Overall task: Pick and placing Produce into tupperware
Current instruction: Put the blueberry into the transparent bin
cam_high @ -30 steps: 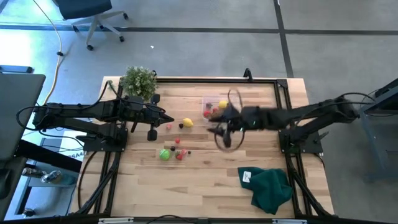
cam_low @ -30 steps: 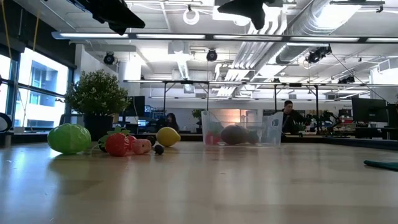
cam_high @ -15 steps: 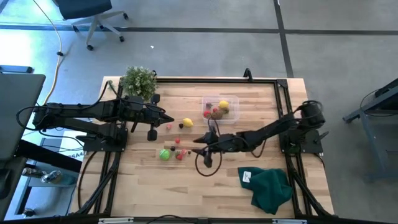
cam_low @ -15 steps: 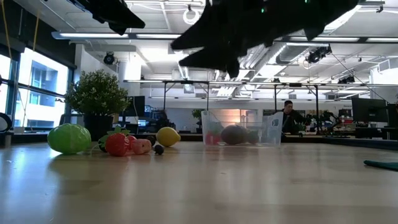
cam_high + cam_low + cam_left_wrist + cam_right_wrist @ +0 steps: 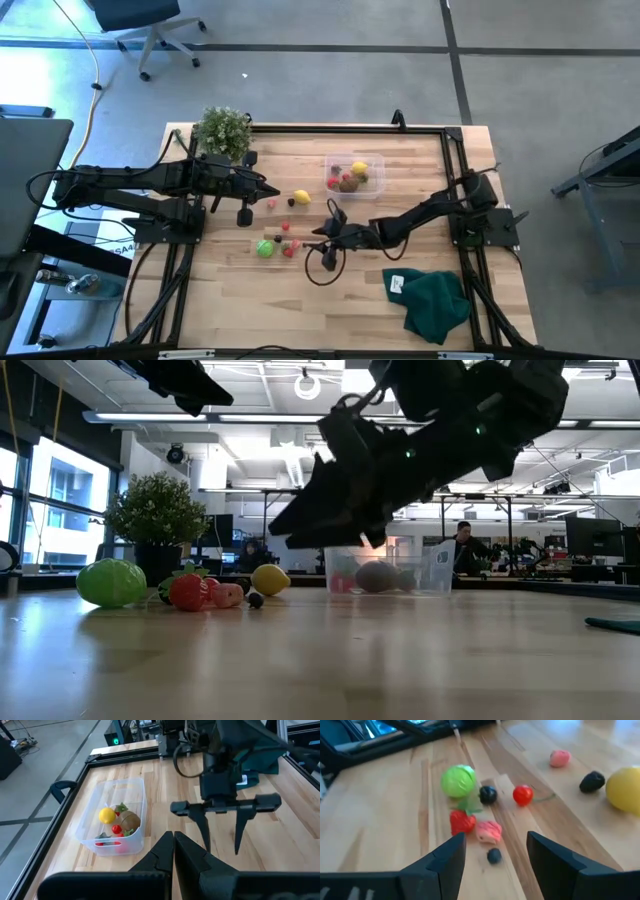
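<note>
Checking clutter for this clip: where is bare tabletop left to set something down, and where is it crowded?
Bare wood lies along the near edge left of the green cloth, and between the tupperware and the right arm's base. It is crowded around the loose produce, where the open right gripper hovers, and near the plant by the shut left gripper.

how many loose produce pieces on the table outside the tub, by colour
green: 1
red: 2
pink: 2
yellow: 1
black: 3
total: 9
</note>
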